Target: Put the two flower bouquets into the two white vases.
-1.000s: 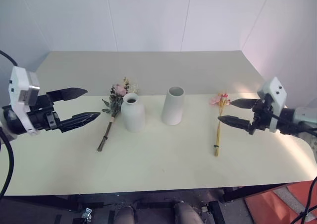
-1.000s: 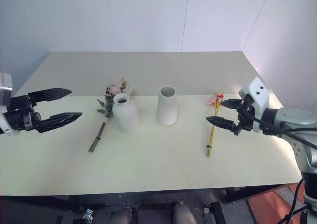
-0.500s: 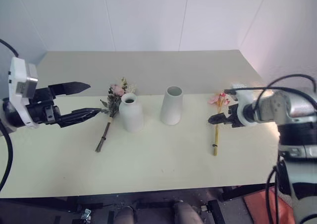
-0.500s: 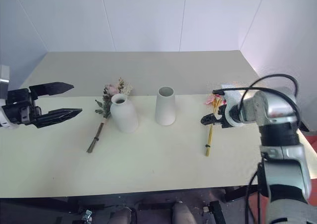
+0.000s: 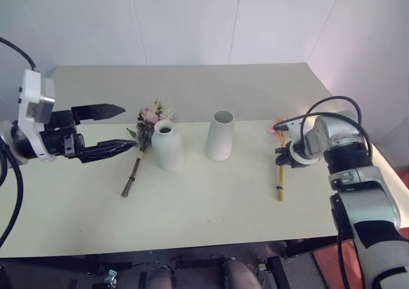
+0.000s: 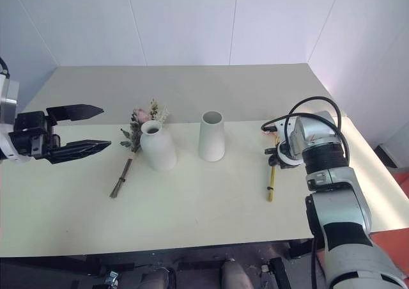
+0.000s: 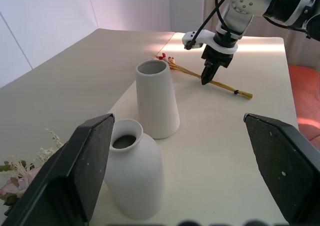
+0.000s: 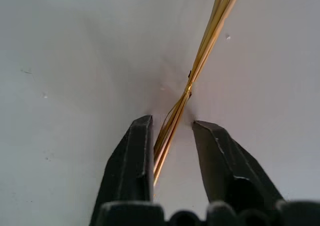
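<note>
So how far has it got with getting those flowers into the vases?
Nothing is in a vase yet. The bottle-shaped vase and the wide-mouthed vase both stand empty. The right claw is down at the table, its fingers straddling the stems of the yellow bunch, which lies flat. The bushy pink bouquet lies beside the bottle vase, with the left claw open nearby. Both placements remain.

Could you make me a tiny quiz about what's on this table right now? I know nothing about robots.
1. True or false: a bouquet already stands in the wide-mouthed vase.
2. The right gripper has its fingers either side of: A the bushy pink bunch; B the slim yellow bunch; C a vase's neck.
3. Is the left gripper open or shut?

Key: 1 false, it is empty; 2 B; 3 open.
</note>
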Robot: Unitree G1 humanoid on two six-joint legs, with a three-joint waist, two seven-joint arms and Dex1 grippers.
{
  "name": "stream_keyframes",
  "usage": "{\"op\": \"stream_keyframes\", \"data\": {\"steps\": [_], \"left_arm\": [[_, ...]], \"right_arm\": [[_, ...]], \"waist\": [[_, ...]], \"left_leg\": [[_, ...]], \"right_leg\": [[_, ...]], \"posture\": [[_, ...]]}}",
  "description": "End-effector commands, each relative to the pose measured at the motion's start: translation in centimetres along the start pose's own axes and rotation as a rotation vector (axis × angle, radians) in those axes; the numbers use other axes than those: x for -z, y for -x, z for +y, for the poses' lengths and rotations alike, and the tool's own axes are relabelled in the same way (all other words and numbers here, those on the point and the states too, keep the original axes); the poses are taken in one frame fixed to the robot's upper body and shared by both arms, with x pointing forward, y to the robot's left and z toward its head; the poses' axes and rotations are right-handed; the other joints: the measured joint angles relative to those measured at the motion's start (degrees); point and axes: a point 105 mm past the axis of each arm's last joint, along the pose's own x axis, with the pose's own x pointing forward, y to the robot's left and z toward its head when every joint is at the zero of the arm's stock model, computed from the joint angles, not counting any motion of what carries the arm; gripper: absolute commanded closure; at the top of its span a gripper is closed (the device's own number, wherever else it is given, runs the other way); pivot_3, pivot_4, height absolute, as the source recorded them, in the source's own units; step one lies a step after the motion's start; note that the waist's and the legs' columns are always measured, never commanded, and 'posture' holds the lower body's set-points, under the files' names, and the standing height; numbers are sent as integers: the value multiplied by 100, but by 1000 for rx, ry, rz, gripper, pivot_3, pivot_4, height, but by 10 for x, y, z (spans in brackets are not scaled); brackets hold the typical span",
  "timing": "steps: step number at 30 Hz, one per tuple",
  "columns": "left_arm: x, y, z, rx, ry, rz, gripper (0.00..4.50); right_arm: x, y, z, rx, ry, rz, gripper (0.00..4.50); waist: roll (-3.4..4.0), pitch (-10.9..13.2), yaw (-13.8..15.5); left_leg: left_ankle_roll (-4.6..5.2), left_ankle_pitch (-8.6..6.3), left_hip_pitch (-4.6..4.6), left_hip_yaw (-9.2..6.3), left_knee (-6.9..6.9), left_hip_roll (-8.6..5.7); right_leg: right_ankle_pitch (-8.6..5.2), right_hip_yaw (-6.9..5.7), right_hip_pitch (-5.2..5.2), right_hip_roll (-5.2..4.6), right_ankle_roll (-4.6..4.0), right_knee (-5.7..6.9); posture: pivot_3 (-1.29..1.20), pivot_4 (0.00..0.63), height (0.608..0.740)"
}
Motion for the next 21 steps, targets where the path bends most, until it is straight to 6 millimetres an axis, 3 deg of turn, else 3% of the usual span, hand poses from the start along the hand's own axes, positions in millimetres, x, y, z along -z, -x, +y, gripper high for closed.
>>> {"op": "stream_keyframes", "data": {"steps": [1, 3, 5, 7, 10, 12, 16, 21], "left_arm": [[-10, 3, -1, -3, -57, -13, 0], [-10, 3, 0, -6, -57, -13, 0], [-10, 3, 1, -14, -56, -14, 0], [-10, 4, 3, -32, -48, -18, 0], [-10, 4, 9, -69, -42, -34, 0], [-13, 4, 13, -90, -37, -56, 0], [-14, 1, 17, -105, -31, -74, 0], [-16, -2, 21, -130, -16, -95, 0]], "right_arm": [[-9, 4, -14, 66, -28, -49, 4429], [-19, 7, -21, 94, -81, -117, 4429], [-41, 16, -31, 164, -125, -287, 4429], [-69, 37, -38, 219, -149, -522, 4429], [-98, 74, -29, 206, -131, -859, 4429], [-113, 100, -10, 68, -144, -1063, 4429], [-128, 142, 34, -209, -145, -1310, 4429], [-131, 169, 81, -422, -70, -1462, 4429]], "waist": [[-1, 0, 1], [-2, -1, 1], [-2, -1, 3], [-2, -1, 3], [-2, -1, -10], [-1, -1, -22], [-1, -1, -50], [-1, -1, -73]], "left_leg": [[0, 0, -1, 0, 0, 0], [0, 0, -1, 0, 0, 0], [0, 0, -1, -1, 3, 0], [0, 0, -3, -3, 2, -1], [0, 0, -7, -6, 0, -1], [0, 0, -7, -7, -2, 0], [0, 0, -3, -10, 0, 0], [0, 1, -5, -16, 1, 0]], "right_leg": [[0, 0, 0, 0, 0, -1], [0, 0, 0, 0, 0, -1], [2, 0, 1, 0, 2, 0], [3, -1, 0, 0, 4, 0], [3, -2, -4, 0, 5, -2], [3, -2, -5, 0, 5, 0], [5, -4, -3, 2, 6, 7], [5, -8, -2, 2, 6, 12]], "posture": [[0, 150, 740], [0, 150, 740], [0, 150, 740], [0, 150, 740], [0, 150, 740], [0, 150, 740], [0, 150, 740], [0, 150, 740]]}}
